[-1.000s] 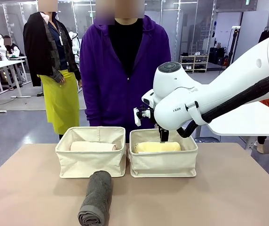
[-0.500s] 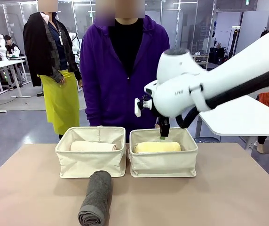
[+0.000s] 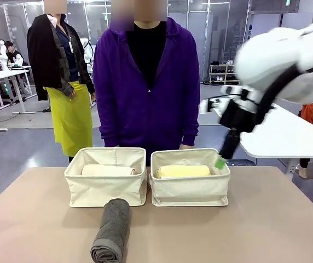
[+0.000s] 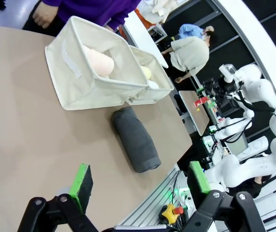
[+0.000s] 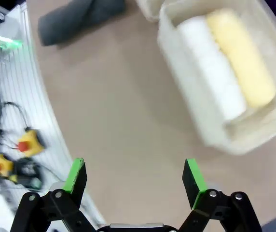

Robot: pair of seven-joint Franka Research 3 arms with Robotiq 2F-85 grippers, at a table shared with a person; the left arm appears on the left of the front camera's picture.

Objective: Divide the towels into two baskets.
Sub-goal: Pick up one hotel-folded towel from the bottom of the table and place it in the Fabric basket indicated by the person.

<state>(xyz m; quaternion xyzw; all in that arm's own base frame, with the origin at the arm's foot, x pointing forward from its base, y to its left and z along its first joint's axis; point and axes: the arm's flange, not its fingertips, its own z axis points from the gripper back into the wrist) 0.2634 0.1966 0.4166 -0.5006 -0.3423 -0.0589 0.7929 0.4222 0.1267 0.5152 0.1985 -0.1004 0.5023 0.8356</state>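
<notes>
Currently, right gripper: in the air just beside right basket, at its far right corner, blurred in the front view. Fingers spread wide, green pads well apart, nothing between them (own wrist view confirms). Points down at bare table.

Left gripper: likewise spread wide, nothing held, well apart from towels and baskets.

Right basket: contains yellow towel and white towel, lying side by side lengthwise and touching. White one on the near side, hidden behind the basket's front wall in the front view.

Left basket: contains pink towel, lying lengthwise. Stands just beside right basket, walls touching or nearly so (cannot tell which).

Grey towel: rolled, on the table outside both baskets, in front of left basket. One end at that basket's front wall, other end toward the near edge.

Person in purple: standing at the far side, directly behind the baskets.
</notes>
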